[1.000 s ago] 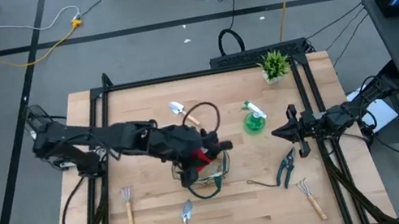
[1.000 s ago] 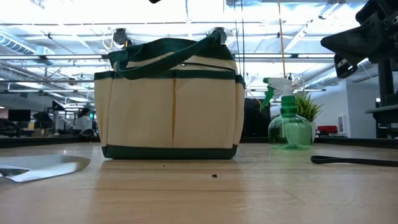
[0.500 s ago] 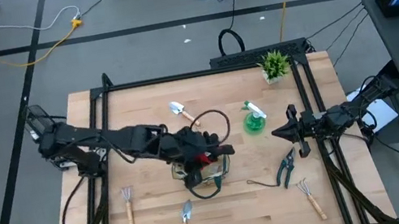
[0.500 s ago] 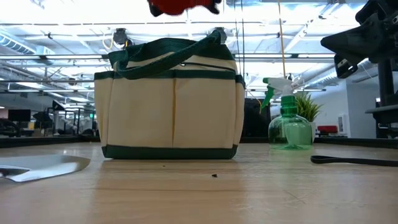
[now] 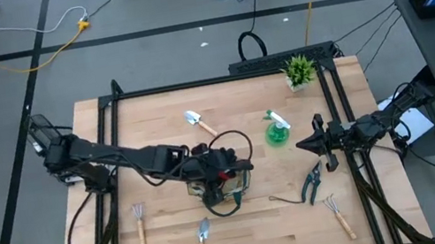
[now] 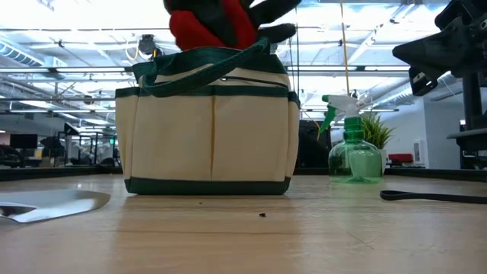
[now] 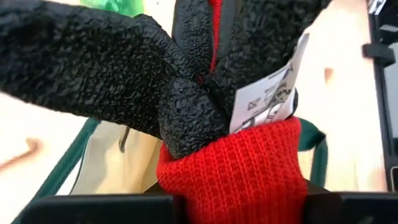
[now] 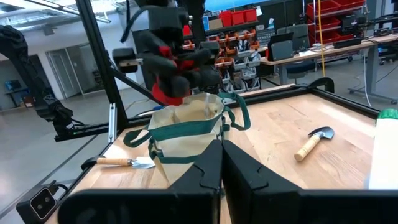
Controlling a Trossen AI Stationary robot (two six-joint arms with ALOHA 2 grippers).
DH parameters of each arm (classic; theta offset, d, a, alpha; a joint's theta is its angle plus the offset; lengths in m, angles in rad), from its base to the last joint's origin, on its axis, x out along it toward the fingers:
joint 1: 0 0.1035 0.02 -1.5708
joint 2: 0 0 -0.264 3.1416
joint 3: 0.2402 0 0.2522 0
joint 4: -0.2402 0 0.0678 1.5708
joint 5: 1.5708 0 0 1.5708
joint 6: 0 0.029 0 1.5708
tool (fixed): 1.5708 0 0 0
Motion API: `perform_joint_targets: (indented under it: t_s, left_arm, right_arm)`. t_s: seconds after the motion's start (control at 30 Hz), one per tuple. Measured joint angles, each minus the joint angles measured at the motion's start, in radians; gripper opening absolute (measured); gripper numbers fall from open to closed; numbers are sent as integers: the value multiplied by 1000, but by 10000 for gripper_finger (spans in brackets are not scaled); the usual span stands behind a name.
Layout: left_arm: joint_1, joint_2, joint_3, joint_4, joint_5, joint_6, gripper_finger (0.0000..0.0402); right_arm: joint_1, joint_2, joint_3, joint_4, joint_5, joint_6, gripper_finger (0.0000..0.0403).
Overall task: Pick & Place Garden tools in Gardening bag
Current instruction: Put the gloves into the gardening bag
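You can see a white tag (image 7: pixel 268 93) on the red-and-black glove (image 7: pixel 205 118) just beyond your left jaws; its print is too blurred to read.

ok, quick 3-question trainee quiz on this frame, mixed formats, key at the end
1. Multiple choice: what does the left gripper hold over the gardening bag? A) pruning shears B) a red-and-black glove C) a trowel
2. True or false: the green spray bottle is already inside the bag.
3. Fill in: the right gripper waits at the table's right edge with its fingers ____.

Key: 1 B, the glove hangs just above the bag's opening. 2 False, the bottle stands on the table beside the bag. 3 shut, holding nothing.
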Motion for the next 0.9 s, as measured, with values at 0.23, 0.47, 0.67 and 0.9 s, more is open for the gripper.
perform_joint_targets:
  t_s: [0.23, 0.47, 0.67, 0.9]
  left_arm:
    - [6, -1, -60, 92, -46, 3, 78]
    - [18, -1, -112, 145, -61, 1, 78]
    - [17, 0, -143, 193, -52, -5, 78]
    - [18, 0, -144, 141, -33, 1, 78]
  right_arm:
    - [0, 0, 0, 2, 0, 0, 0]
    - [0, 0, 0, 2, 0, 0, 0]
    - [0, 0, 0, 2, 0, 0, 0]
    - [0, 0, 0, 2, 0, 0, 0]
